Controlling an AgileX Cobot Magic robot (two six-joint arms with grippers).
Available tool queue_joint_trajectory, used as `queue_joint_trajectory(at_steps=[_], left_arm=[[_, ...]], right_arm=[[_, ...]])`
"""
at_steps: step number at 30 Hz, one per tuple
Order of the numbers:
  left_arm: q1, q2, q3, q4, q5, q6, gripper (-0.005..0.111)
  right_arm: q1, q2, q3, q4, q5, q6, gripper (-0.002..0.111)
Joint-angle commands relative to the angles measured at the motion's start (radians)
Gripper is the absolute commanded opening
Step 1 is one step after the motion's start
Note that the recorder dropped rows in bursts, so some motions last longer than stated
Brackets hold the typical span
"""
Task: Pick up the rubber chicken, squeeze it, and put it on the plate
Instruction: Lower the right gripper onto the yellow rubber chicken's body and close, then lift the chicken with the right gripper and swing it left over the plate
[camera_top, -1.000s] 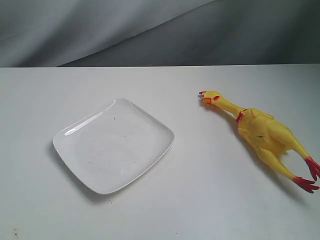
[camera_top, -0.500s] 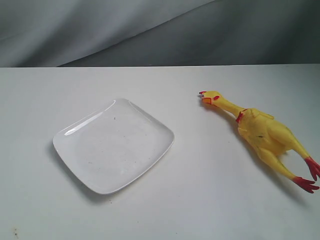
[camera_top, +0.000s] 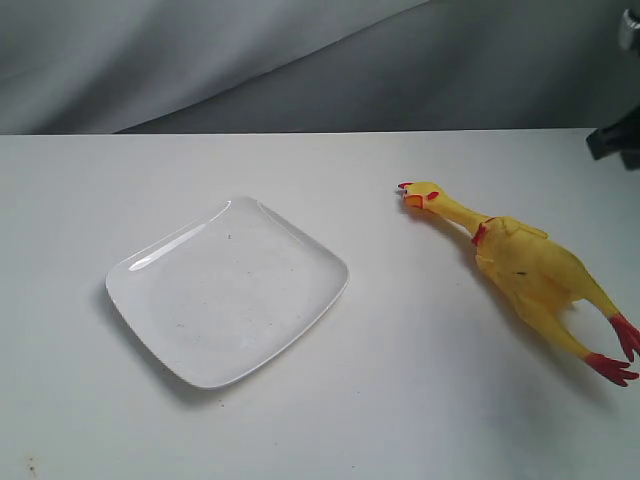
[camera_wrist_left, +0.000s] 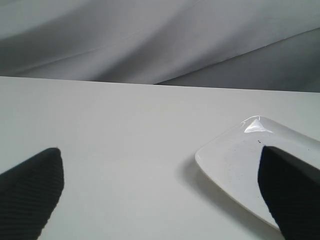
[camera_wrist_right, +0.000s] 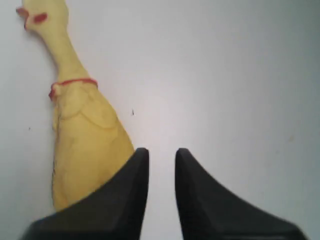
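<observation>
While lying flat, rubber chicken (camera_top: 525, 272), yellow, seemingly undented.

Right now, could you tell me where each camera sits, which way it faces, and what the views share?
Exterior view: off the arms, looking down across the white table at the plate and rubber chicken; a dark arm part shows at the right edge.
Left wrist view: low over the table, facing the backdrop; the left gripper, open, frames the plate's corner.
Right wrist view: above the chicken, looking down; the right gripper has a narrow gap.
Shared: exterior and left wrist show the plate; exterior and right wrist, the chicken.
</observation>
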Motion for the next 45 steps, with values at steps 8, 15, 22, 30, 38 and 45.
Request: queue_joint_trajectory(at_steps=[8,15,22,30,38,45], left_arm=[[0.002,-0.004,0.004,0.001,-0.01,-0.002,0.104],[0.002,-0.004,0.004,0.001,-0.01,-0.002,0.104],[0.002,-0.004,0.004,0.001,-0.01,-0.002,0.104],[0.002,-0.004,0.004,0.001,-0.01,-0.002,0.104],[0.002,-0.004,0.004,0.001,-0.01,-0.002,0.104],[0.002,-0.004,0.004,0.001,-0.01,-0.002,0.104]], right_arm=[[0.033,0.195,-0.004,0.183,0.044,-0.198,0.082],[0.074,0.242,-0.004,0.177,0.03,-0.211,0.082],[0.075,0.359,-0.004,0.177,0.061,-0.211,0.08],[0.075,0.402,-0.006,0.169,0.059,-0.214,0.029],[0.075,0.387,-0.006,0.158,0.057,-0.21,0.0],[0.075,0.241,-0.006,0.215,0.006,-0.203,0.0]])
